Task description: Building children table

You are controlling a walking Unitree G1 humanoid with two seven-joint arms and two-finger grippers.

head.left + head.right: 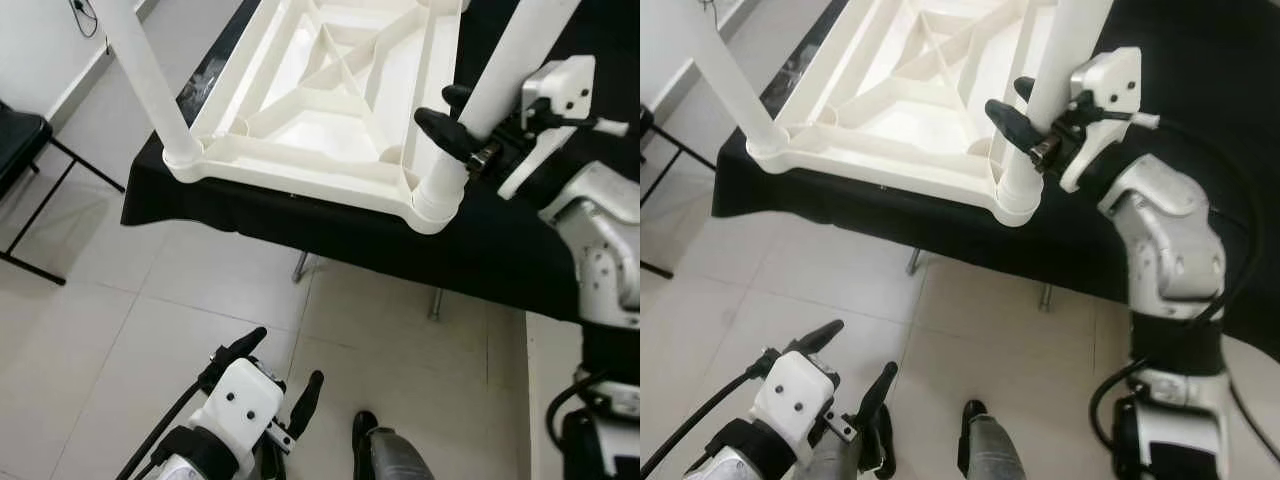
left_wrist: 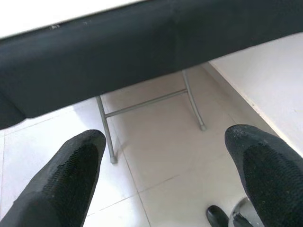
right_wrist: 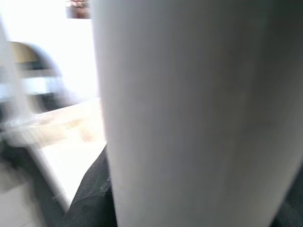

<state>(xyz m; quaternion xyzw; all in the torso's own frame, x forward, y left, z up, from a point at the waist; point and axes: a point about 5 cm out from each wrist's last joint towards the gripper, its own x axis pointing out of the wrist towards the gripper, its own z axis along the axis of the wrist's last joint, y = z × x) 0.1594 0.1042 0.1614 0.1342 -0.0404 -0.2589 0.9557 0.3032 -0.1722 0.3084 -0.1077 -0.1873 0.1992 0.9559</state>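
Item: white plastic children's table (image 1: pixel 330 100), lying upside down on a bench draped in black cloth (image 1: pixel 500 250), its ribbed underside facing up and its near edge overhanging the bench front. Two legs stand in the near corner sockets: the right leg (image 1: pixel 505 70), held between the fingers of the right gripper (image 1: pixel 1025 110), and the left leg (image 1: pixel 145 75), well apart from that gripper across the frame. State of right gripper: closed around the right leg just above its socket (image 1: pixel 440 195), one black finger wrapped across the front of the tube; the right wrist view confirms the white leg pressed close against the camera. State of left gripper (image 1: pixel 270 380): open, empty, held over the tiled floor in front of the bench, at about the height of the bench top. Risks, as judged: the right leg appears to lean slightly from its socket, so a push off the socket's axis could jam it or leave it half seated; sideways force from the gripper could slide the whole table across the smooth cloth, and with the near edge already overhanging it could tip off the bench; the grip on a smooth round tube could slip or rotate; with the left gripper idle, nothing braces the frame.
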